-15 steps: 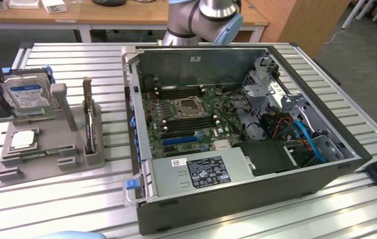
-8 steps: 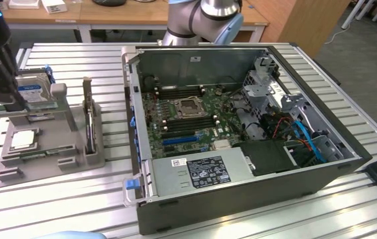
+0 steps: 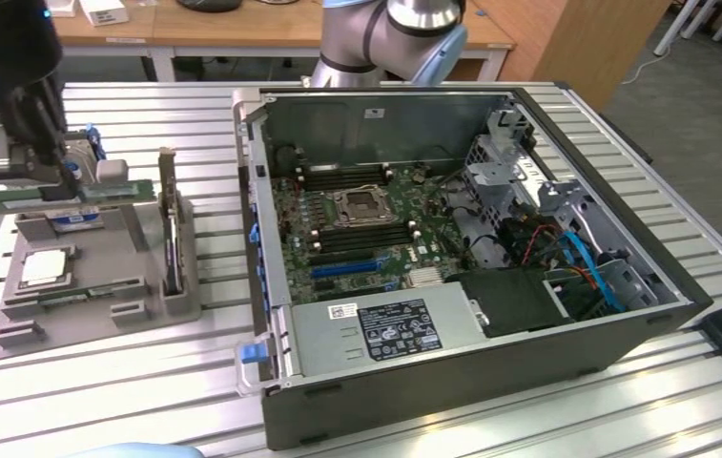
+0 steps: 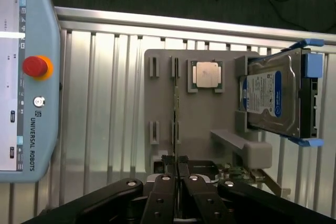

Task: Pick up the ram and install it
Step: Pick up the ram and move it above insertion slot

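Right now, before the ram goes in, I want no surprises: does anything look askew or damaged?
Nothing stands out. The gripper is shut on the ram above the gray holder; the open case shows nothing spilled or broken.

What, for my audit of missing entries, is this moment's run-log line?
gripper: shut on ram | ram: above grey fixture | installed: not yet

Gripper (image 4: 176,165) (jaws tight on edge-on ram (image 4: 176,129)) over gray tray (image 4: 210,124) with hard drive (image 4: 270,95), processor (image 4: 206,73); teach pendant (image 4: 26,82) nearby.
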Available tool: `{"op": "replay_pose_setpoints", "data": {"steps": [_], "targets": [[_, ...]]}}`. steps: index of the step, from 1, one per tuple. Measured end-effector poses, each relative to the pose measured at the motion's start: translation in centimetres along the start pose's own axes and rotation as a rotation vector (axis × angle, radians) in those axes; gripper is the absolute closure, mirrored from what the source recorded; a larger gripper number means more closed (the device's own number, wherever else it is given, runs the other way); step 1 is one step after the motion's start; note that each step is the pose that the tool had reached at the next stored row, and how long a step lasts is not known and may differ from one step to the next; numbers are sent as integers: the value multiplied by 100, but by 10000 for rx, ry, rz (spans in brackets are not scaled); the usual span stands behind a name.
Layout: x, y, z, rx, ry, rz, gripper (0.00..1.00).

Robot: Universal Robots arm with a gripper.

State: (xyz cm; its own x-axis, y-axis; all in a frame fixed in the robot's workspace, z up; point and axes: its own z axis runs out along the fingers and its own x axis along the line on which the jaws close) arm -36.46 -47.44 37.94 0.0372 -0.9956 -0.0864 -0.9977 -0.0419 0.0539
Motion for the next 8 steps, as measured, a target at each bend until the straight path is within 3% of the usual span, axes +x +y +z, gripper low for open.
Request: {"op": "replay_pose_setpoints", "data": {"steps": [8], "targets": [[2, -257, -104, -176, -102, 7, 88]]}}
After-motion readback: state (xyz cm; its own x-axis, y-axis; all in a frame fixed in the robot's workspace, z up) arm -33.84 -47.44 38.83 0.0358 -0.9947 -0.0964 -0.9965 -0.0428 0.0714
